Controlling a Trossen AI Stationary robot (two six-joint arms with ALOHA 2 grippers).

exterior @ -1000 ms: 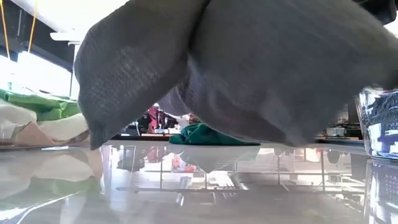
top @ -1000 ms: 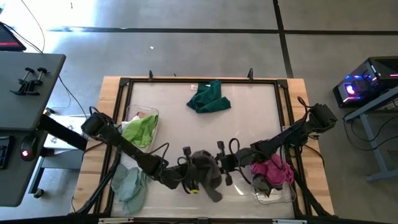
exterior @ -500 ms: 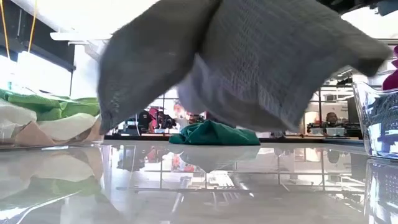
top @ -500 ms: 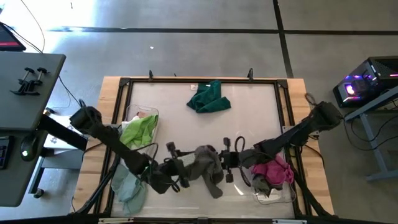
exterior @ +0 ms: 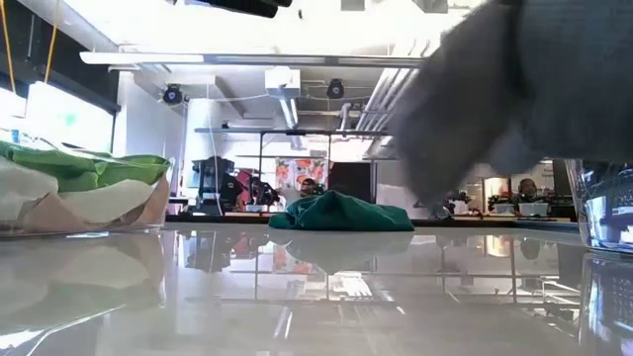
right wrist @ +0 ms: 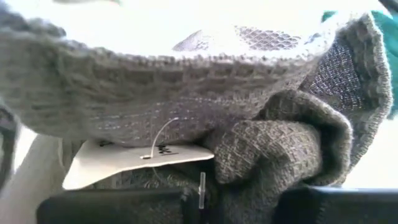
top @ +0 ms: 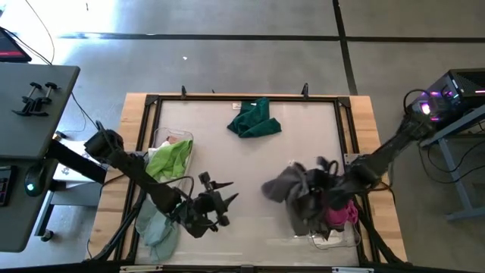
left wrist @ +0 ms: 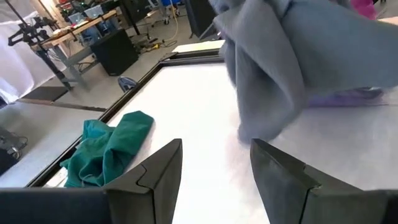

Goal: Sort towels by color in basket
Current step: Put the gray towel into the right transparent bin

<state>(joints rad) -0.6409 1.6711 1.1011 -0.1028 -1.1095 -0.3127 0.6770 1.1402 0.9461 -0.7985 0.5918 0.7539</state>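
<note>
high view: right claw point(top: 322, 182) grips the grey towel point(top: 292, 193) just beside the magenta towel point(top: 341, 212); left claw point(top: 223, 199) released, well apart. low view: grey towel point(exterior: 524, 89) hangs above the tabletop point(exterior: 297, 297). left wrist view: spread fingers point(left wrist: 158, 171), nothing between

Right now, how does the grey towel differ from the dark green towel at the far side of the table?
The grey towel hangs off the table in the right gripper, which is shut on it; the dark green towel lies bunched on the table, untouched. The grey one is by the right-hand basket; the green one sits alone near the far edge. Both are small crumpled cloths outside any basket.
</note>
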